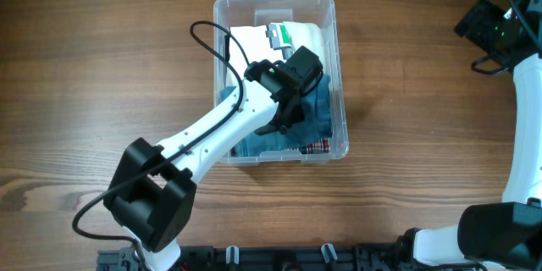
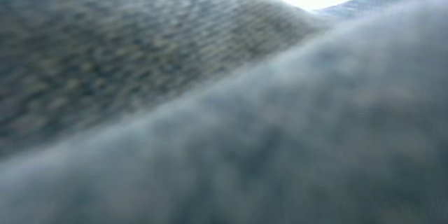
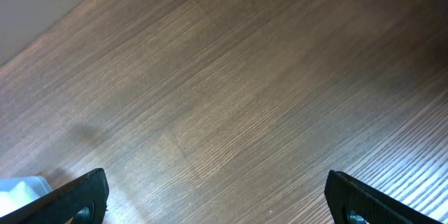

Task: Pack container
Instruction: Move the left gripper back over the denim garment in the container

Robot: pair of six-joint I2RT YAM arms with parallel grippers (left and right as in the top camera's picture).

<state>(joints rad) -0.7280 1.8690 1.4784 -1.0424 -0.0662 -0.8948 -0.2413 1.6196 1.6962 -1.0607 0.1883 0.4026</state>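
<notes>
The clear plastic container (image 1: 339,93) stands on the wooden table, at the middle back. It holds a white cloth (image 1: 250,38), a green and white item (image 1: 284,32), blue denim cloth (image 1: 323,106) and a plaid fabric (image 1: 315,146). My left gripper (image 1: 288,110) is down inside the container, on the denim. The left wrist view is filled with blurred blue denim (image 2: 224,112), and the fingers are hidden. My right gripper (image 3: 217,203) is open and empty above bare table, far right of the container; it also shows in the overhead view (image 1: 487,25).
The left arm (image 1: 203,140) reaches over the container's front left wall, with its black cable (image 1: 212,38) looping beside it. A pale object (image 3: 17,189) shows at the bottom left edge of the right wrist view. The right arm's base (image 1: 500,229) is at the front right.
</notes>
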